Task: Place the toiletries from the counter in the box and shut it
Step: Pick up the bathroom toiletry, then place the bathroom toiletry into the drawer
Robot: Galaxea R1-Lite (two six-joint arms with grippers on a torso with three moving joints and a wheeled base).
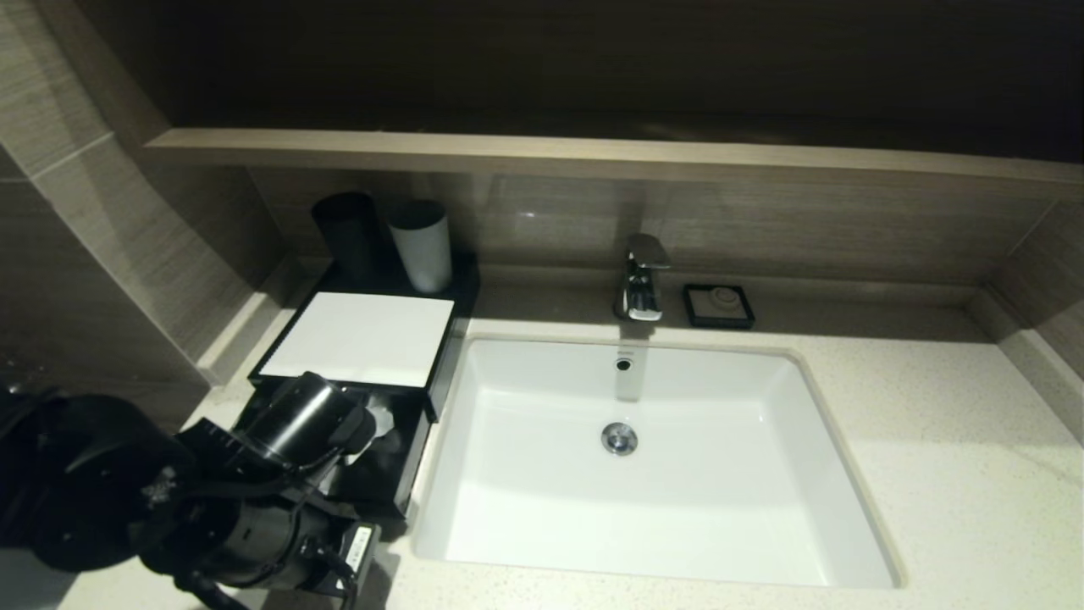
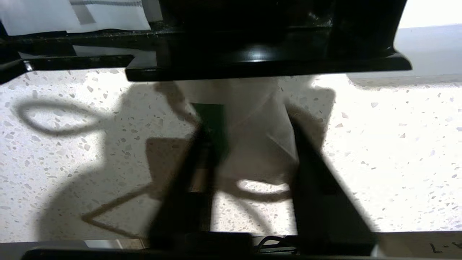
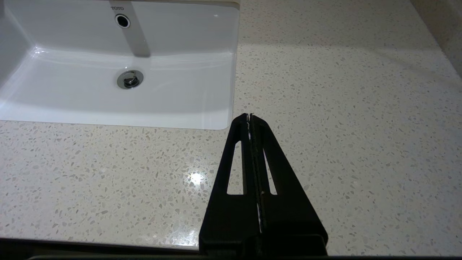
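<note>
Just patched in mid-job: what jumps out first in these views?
The white sink basin dominates the middle of the speckled counter. At its left stands the black box with its flat white top, its front drawer pulled open. The left gripper is there, in front of the drawer, fingers either side of a crinkly white sachet with a green label. The right gripper hangs shut above bare counter beside the basin.

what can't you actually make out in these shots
Drawer contents, head view: mostly covered by the left arm.
Sachet label print, left wrist view: blurred and in shadow.
Soap dish contents, head view: too small.
Right claw, head view: out of frame.
</note>
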